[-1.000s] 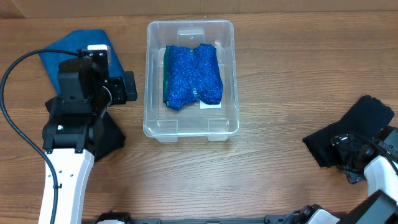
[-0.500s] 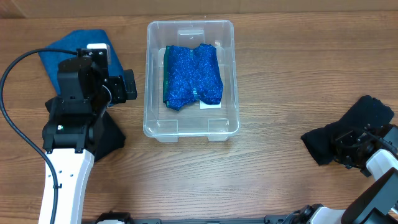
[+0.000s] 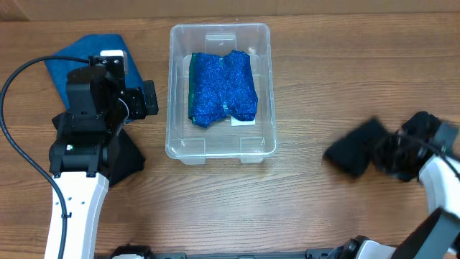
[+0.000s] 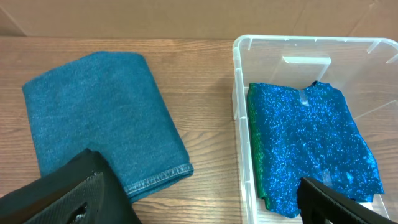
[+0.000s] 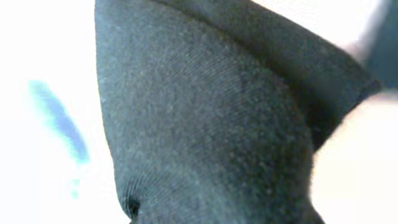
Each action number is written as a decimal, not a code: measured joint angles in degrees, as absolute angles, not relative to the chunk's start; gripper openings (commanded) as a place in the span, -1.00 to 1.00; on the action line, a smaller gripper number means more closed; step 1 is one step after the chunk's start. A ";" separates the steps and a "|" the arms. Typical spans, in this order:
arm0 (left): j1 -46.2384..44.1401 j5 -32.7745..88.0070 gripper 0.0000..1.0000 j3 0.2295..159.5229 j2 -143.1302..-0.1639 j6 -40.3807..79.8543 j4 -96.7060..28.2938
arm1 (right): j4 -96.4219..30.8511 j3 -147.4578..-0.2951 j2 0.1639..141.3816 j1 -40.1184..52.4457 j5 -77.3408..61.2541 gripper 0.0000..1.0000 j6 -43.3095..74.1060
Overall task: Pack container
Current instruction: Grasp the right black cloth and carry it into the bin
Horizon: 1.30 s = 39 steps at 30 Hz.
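Observation:
The clear container [image 3: 220, 34] stands at the table's middle back, and its left wall shows in the left wrist view [image 4: 239, 112]. A sparkly blue cloth [image 3: 223, 86] [image 4: 311, 143] lies inside it over a green layer. My right gripper [image 3: 392, 155] is shut on a black cloth [image 3: 353, 153], held blurred above the table to the right of the container. That cloth [image 5: 211, 124] fills the right wrist view and hides the fingers. My left gripper [image 3: 126, 93] [image 4: 199, 202] hangs open between a folded teal cloth [image 3: 75, 56] [image 4: 99, 112] and the container.
A white label [image 3: 243, 122] peeks from under the blue cloth. A dark shape [image 3: 128, 160] lies beside the left arm's white link [image 3: 72, 208]. A black cable [image 3: 11, 93] loops at the far left. Bare wood lies between the container and the right arm.
My right gripper has shut on the black cloth, lifted it and carried it left toward the container. The left arm has stayed still.

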State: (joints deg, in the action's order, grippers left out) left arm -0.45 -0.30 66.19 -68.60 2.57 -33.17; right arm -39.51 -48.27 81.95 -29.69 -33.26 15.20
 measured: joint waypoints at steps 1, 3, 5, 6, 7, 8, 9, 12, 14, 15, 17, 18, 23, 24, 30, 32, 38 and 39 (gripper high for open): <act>-0.47 -0.30 1.00 66.19 -68.60 2.57 -33.17 | -40.53 -52.12 80.93 -27.51 -33.21 -0.92 14.87; -0.45 -0.27 1.00 66.19 -68.60 2.57 -33.21 | -42.87 -60.03 79.75 -22.96 -32.73 -0.92 14.57; -0.45 -0.30 1.00 66.19 -68.60 2.57 -33.17 | -43.07 -68.20 79.46 -16.56 -31.97 -0.92 14.22; -0.45 -0.27 1.00 66.19 -68.62 2.57 -33.17 | -43.09 -71.00 79.46 -13.89 -31.40 -0.93 14.13; -0.45 -0.30 1.00 66.19 -68.62 2.57 -33.17 | -42.78 -74.24 79.33 -10.17 -30.96 -0.93 13.91; -0.45 -0.30 1.00 66.19 -68.62 2.57 -33.19 | -42.61 -76.64 79.33 -6.72 -29.78 -0.92 13.80; -0.45 -0.30 1.00 66.19 -68.62 2.57 -33.15 | -42.15 -78.70 79.35 -3.09 -28.60 -0.93 13.34; -0.47 -0.30 1.00 66.19 -68.62 2.57 -33.17 | -41.50 -83.85 80.68 6.83 -26.20 -0.93 10.59; -0.45 -0.30 1.00 66.19 -68.62 2.57 -33.17 | -41.56 -87.15 83.35 12.34 -24.93 -0.93 7.73; -0.45 -0.27 1.00 66.19 -68.62 2.57 -33.17 | -41.65 -88.66 85.36 14.63 -24.56 -0.93 6.15; -0.45 -0.27 1.00 66.19 -68.62 2.57 -33.19 | -43.46 -91.68 89.93 18.13 -23.79 -0.93 3.07; -0.45 -0.30 1.00 66.19 -68.62 2.57 -33.17 | -44.36 -93.21 92.60 19.62 -23.53 -0.93 1.52; -0.45 -0.30 1.00 66.19 -68.64 2.57 -33.21 | -44.05 -101.25 106.59 25.39 -21.82 -0.93 -4.16; -0.45 -0.30 1.00 66.19 -68.64 2.57 -33.17 | -41.36 -101.91 108.42 26.15 -21.15 -0.93 -3.79; -0.45 -0.30 1.00 66.19 -68.64 2.57 -33.63 | -32.69 -103.09 115.46 27.14 -21.47 -0.93 3.31; -0.45 -0.27 1.00 66.19 -68.64 2.57 -33.67 | -30.46 -103.15 117.54 27.09 -22.72 -0.93 6.15; -0.45 -0.30 1.00 66.19 -68.64 2.57 -33.82 | -25.06 -103.18 124.38 27.77 -26.20 -0.93 11.97; -0.45 -0.30 1.00 66.19 -68.64 2.57 -33.82 | -24.75 -103.18 125.21 28.05 -26.79 -0.92 12.38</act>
